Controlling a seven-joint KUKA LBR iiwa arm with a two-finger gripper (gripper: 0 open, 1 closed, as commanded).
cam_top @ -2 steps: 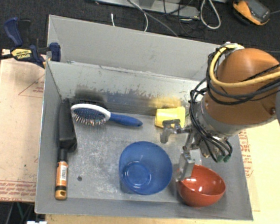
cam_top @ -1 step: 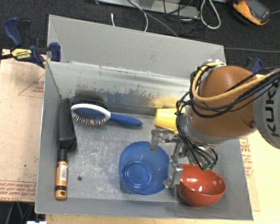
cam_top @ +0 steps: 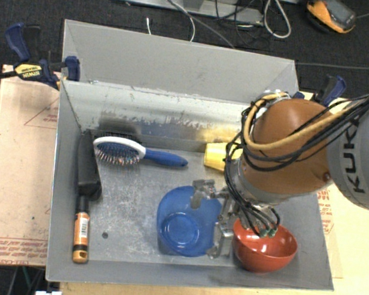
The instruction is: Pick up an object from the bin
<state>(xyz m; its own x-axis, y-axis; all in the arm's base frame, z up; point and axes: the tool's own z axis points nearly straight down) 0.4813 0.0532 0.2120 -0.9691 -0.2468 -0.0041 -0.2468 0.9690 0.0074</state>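
Note:
My gripper point(cam_top: 209, 217) hangs low over the front middle of the bin, open. One metal finger point(cam_top: 199, 193) stands at the far right rim of a blue plastic bowl point(cam_top: 180, 229) and the other at its near right rim. The bowl's right edge lies between them; whether they touch it I cannot tell. A red bowl point(cam_top: 265, 250) sits right of the gripper, partly hidden by the wrist cables. A yellow thing point(cam_top: 215, 155) lies behind the gripper against the back wall, half hidden by the arm.
A blue and white hairbrush point(cam_top: 130, 152) lies at the back left. Along the left wall lies a long black tool point(cam_top: 89, 171) with an orange and black handle point(cam_top: 81, 236) at its near end. The arm's orange cover and cables hang over the bin's right side.

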